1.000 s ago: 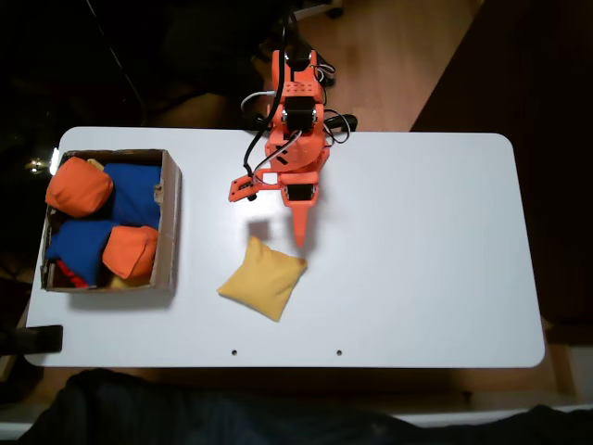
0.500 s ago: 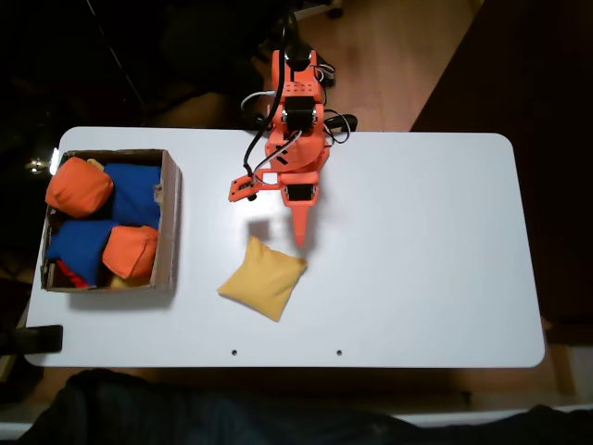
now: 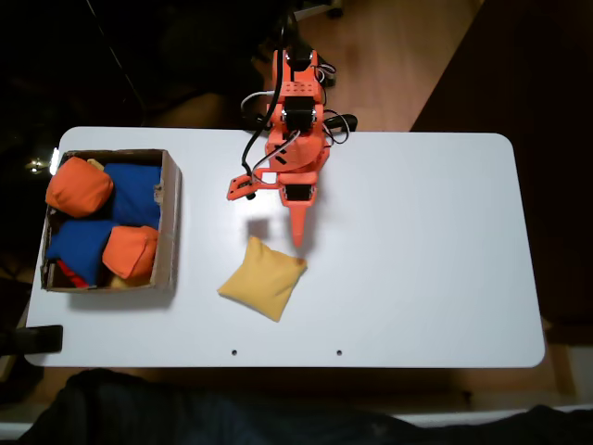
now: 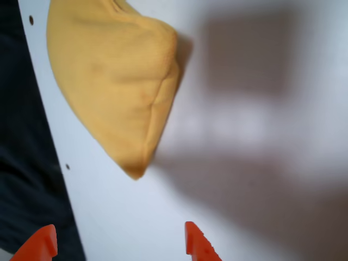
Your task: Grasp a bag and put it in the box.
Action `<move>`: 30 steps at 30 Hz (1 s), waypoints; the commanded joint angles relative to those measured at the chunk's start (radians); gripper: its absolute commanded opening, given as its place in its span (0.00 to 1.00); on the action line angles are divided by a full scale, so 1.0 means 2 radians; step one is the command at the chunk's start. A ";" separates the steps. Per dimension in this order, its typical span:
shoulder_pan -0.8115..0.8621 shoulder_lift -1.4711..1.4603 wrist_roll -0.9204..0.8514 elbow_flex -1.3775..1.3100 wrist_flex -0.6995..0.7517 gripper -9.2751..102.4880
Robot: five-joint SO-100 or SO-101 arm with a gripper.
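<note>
The gripper (image 3: 298,239) sits a little above the middle of the fixed view, its orange tip pointing down the frame toward the bag (image 3: 262,277). In the wrist view the gripper (image 4: 119,242) shows as two orange fingertips (image 4: 197,243) at the bottom edge, spread apart with bare table between them and nothing held. The bag (image 4: 117,81) fills the upper left of that view, lying flat on the white table (image 4: 261,163), clear of both tips.

In the fixed view the yellow bag lies just below and left of the gripper tip, close to it but apart, turned like a diamond. The orange arm (image 3: 295,120) stands at the top centre edge of the table (image 3: 417,260). The box (image 3: 170,222) rests at the left end of the table, well apart from the bag, holding orange beanbags (image 3: 79,186) and blue beanbags (image 3: 132,192)
</note>
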 commanded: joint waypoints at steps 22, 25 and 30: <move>0.033 -0.175 0.006 -0.160 -0.042 0.50; 0.039 -0.209 0.007 -0.183 -0.049 0.50; 0.046 -0.268 0.009 -0.227 -0.051 0.50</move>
